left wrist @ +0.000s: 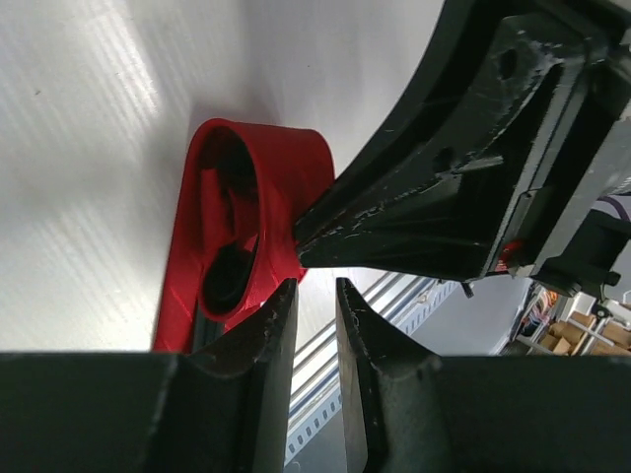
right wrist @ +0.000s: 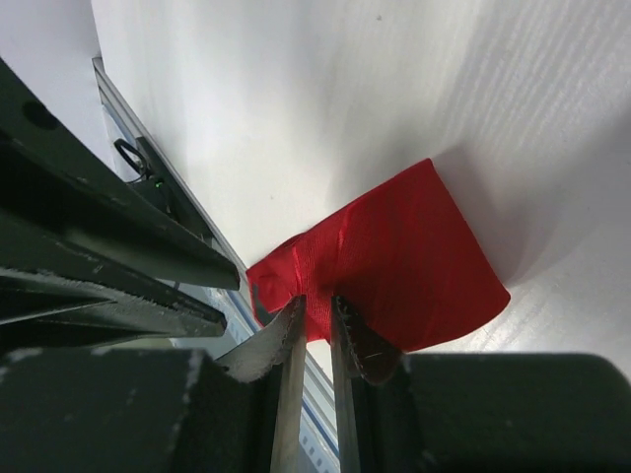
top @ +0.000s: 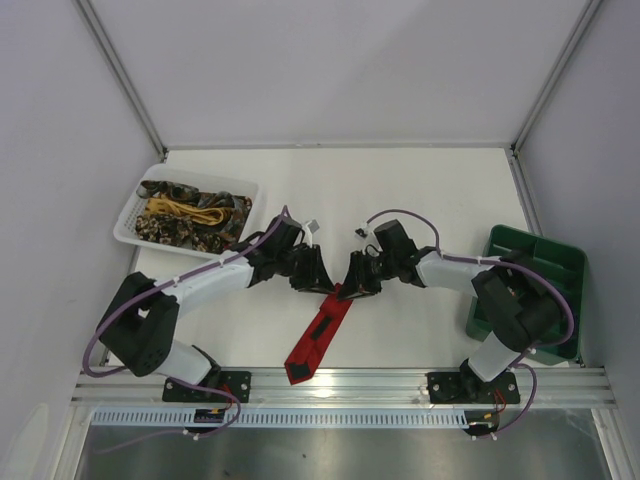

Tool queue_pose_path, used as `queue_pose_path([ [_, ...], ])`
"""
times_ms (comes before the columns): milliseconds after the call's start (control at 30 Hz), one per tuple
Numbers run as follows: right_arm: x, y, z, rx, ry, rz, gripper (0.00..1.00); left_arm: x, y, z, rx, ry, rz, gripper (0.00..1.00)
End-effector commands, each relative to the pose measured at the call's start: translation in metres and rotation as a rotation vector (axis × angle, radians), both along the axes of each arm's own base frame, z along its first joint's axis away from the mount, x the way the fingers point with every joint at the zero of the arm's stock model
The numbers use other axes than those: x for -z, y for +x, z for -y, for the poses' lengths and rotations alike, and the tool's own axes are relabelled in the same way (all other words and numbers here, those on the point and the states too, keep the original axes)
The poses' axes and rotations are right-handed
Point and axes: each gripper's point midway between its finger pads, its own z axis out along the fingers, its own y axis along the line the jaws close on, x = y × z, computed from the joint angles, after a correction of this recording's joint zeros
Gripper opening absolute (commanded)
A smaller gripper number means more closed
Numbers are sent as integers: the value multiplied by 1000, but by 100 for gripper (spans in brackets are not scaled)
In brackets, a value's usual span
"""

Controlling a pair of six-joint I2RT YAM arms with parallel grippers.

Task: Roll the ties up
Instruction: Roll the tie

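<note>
Table white, with left arm and right arm bent inward over its middle. Green tray at the right edge beside the right arm; white mesh basket far left, holding the other ties, brown-gold patterned and yellow, in a loose heap, unrolled as far as can be told.

Red tie on the table near centre. Long axis runs from the grippers down toward the near edge, slanting to the left arm's side; pointed end closest to that edge, dark backing showing in patches. Far end is wound into a roll, only a turn or so judging by the open loops in the left wrist view; most of the length lies flat. Roll axis sits crosswise to the tie.

Left gripper meets the roll from the left, right gripper from the right, tips close together. Neither arm is nearer; both are at it.

Right gripper: jaws narrow, slim gap between the tips, resting against the red fabric at the roll's end. Left gripper: jaws narrow, slim gap showing between them, one tip against the roll's lower edge; whether any fabric is caught cannot be told.

Judgement: rolling early. Next turn has to travel toward the near edge, along the flat tail, with both ends of the roll kept level or it will likely cone
</note>
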Motion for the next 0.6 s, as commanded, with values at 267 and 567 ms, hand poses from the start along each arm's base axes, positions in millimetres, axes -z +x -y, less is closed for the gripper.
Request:
queue_pose_path([
  [267,-1,5,1,3,12,12,22,19,-17,4,42,23,-66,27],
  [567,-8,8,0,-13,26,2,24,40,-26,-1,61,73,-100,27],
])
